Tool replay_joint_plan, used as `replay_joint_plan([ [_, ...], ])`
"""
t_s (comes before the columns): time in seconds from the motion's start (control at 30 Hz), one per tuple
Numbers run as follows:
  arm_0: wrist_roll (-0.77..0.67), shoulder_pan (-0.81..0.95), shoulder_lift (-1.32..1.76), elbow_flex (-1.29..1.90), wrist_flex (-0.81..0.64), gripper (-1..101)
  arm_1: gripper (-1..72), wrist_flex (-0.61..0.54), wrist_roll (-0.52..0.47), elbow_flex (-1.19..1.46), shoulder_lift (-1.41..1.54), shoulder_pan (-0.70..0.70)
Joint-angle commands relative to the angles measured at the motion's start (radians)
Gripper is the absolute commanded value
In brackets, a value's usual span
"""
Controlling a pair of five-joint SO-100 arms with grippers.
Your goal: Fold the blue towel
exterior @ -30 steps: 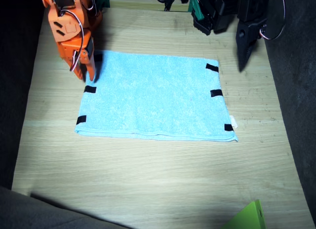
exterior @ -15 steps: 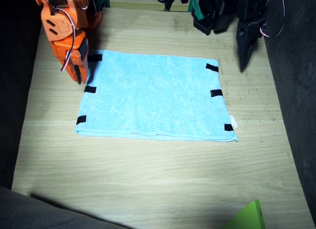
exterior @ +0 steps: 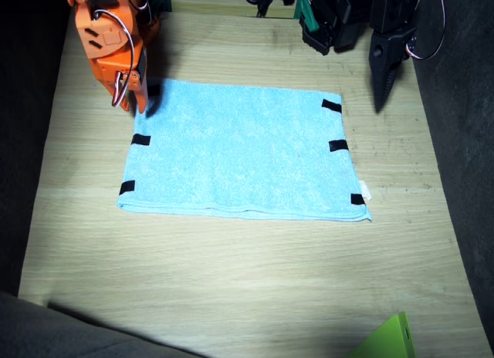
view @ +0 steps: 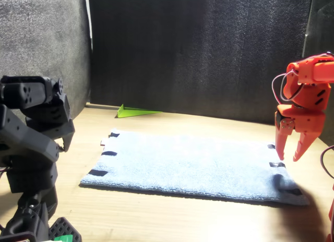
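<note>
Towel, the blue towel (exterior: 241, 151), lies flat mid-table (exterior: 231, 288). My right gripper (view: 292, 150) hangs above its corner with a black tape strip (exterior: 140, 139), jaws apart. My left gripper (exterior: 381, 92) hovers beyond the opposite corner; its jaws I cannot tell.

One light sky-blue terry-cloth towel (exterior: 239, 153) lies on one pale wooden bench (exterior: 231, 281). Six small black tape strips show on it, three along each short edge. There is one small white tag (exterior: 366, 194), one bright green wedge-shaped piece (exterior: 388, 339), and two arms: one orange (exterior: 108, 34), one black (exterior: 386, 26).
</note>
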Motion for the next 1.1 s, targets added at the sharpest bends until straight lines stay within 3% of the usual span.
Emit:
replay_joint_plan([
  [0.0, 0.011, 0.006, 0.037, 0.009, -0.002, 2, 15.7, -0.029, 0.017, -0.012, -0.029, 0.003],
  [0.77, 0.012, 0.005, 0.038, 0.012, -0.006, 4, 15.9, -0.215, -0.029, 0.064, -0.132, -0.086],
  [1.07, 0.012, 0.003, 0.038, 0.012, -0.006, 4, 14.7, -0.242, -0.023, 0.092, -0.175, -0.011],
])
